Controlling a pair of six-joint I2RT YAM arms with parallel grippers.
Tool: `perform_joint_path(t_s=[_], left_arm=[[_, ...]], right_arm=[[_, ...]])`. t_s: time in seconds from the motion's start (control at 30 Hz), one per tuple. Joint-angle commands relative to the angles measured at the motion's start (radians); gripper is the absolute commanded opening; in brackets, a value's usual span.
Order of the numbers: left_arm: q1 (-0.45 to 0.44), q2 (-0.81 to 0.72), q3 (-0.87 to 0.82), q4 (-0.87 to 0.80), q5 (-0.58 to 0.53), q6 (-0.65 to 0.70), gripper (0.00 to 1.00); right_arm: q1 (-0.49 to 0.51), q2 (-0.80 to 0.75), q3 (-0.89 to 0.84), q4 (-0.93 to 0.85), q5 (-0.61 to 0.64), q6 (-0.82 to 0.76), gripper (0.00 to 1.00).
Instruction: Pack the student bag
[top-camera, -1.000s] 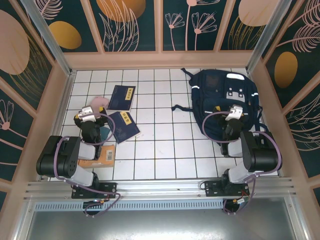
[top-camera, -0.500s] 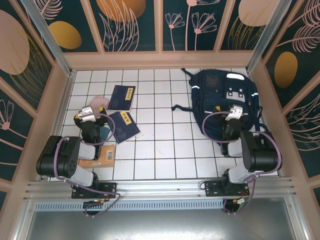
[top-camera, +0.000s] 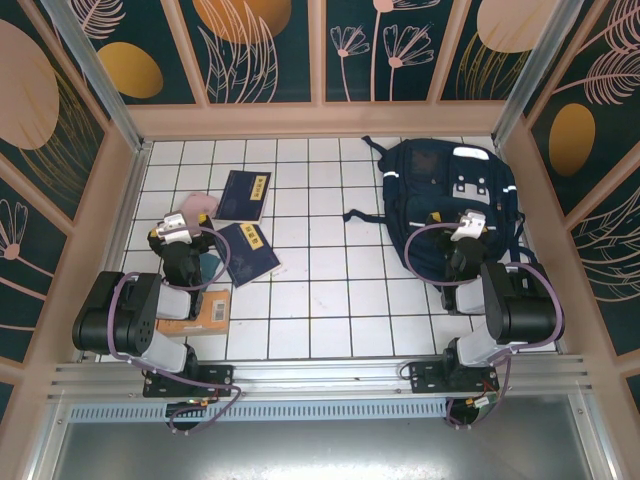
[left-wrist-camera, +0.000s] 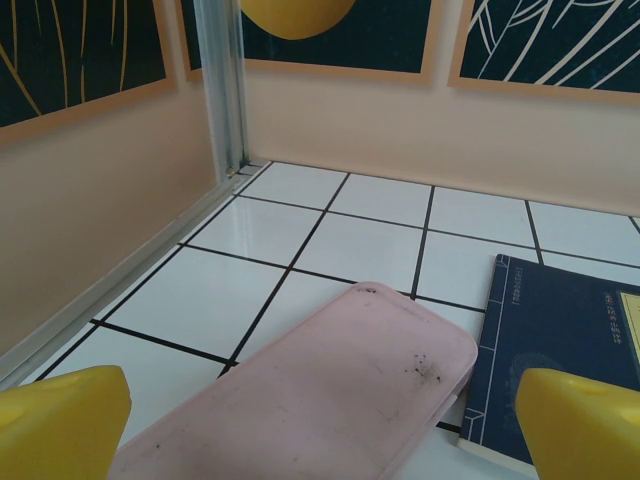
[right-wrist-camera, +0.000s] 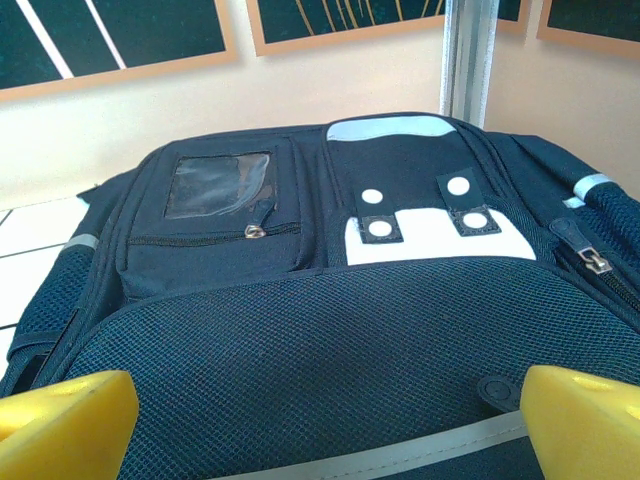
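The student bag (top-camera: 445, 195) is a large navy backpack with white patches, lying flat at the right of the tiled floor. My right gripper (top-camera: 466, 226) hovers over its near part; in the right wrist view its yellow fingertips (right-wrist-camera: 70, 415) stand wide apart over the bag's mesh panel (right-wrist-camera: 330, 330), open and empty. My left gripper (top-camera: 176, 230) is at the left, open over a pink flat case (left-wrist-camera: 330, 390) without gripping it. A navy booklet (left-wrist-camera: 560, 350) lies just right of the case.
Two navy booklets (top-camera: 246, 195) (top-camera: 250, 252) lie left of centre. A teal item (top-camera: 209, 266) and a brown box (top-camera: 200, 310) sit near the left arm. Walls close in on the left (left-wrist-camera: 90, 210), back and right. A bag strap (top-camera: 362, 214) trails onto the middle tiles.
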Motion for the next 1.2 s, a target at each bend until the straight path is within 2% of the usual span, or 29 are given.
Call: perform_joint_path(t_s=[0.0, 0.07, 0.17, 0.23, 0.33, 0.4, 0.5, 0.6, 0.67, 0.73, 0.8, 1.03, 1.17], left_arm=[[0.005, -0.027, 0.006, 0.022, -0.015, -0.012, 0.99], [0.006, -0.044, -0.002, 0.028, 0.007, 0.001, 0.99], [0.005, -0.125, 0.052, -0.153, -0.071, -0.036, 0.99], [0.005, -0.187, 0.094, -0.276, -0.083, -0.042, 0.99], [0.005, -0.269, 0.148, -0.456, -0.079, -0.067, 0.99], [0.006, -0.323, 0.223, -0.659, -0.114, -0.191, 0.99], [0.005, -0.346, 0.376, -0.958, 0.017, -0.304, 0.99], [0.005, -0.354, 0.464, -1.102, 0.109, -0.392, 0.99], [0.005, -0.371, 0.483, -1.125, 0.161, -0.421, 0.99], [0.005, -0.385, 0.500, -1.173, 0.161, -0.470, 0.99], [0.005, -0.391, 0.530, -1.231, 0.199, -0.483, 0.99], [0.005, -0.402, 0.526, -1.267, 0.379, -0.477, 0.99], [0.005, -0.411, 0.500, -1.283, 0.416, -0.510, 0.99]], right_arm=[[-0.003, -0.031, 0.015, -0.019, -0.002, 0.015, 0.99], [0.009, -0.075, 0.028, -0.077, -0.009, -0.010, 0.99], [0.027, -0.183, 0.068, -0.219, 0.030, -0.020, 0.99], [0.029, -0.250, 0.116, -0.356, 0.066, 0.016, 0.99], [0.029, -0.319, 0.274, -0.707, 0.087, 0.132, 0.99], [0.026, -0.310, 0.427, -0.986, 0.053, 0.211, 0.99], [0.023, -0.256, 0.574, -1.192, -0.057, 0.255, 0.99], [0.020, -0.175, 0.707, -1.346, -0.128, 0.316, 0.99], [0.019, -0.116, 0.770, -1.403, -0.160, 0.349, 0.99], [0.010, -0.057, 0.800, -1.412, -0.234, 0.371, 0.99], [0.000, 0.021, 0.839, -1.432, -0.298, 0.391, 0.95], [0.013, 0.178, 0.862, -1.411, -0.389, 0.452, 0.92], [0.091, 0.266, 0.877, -1.390, -0.379, 0.442, 0.91]])
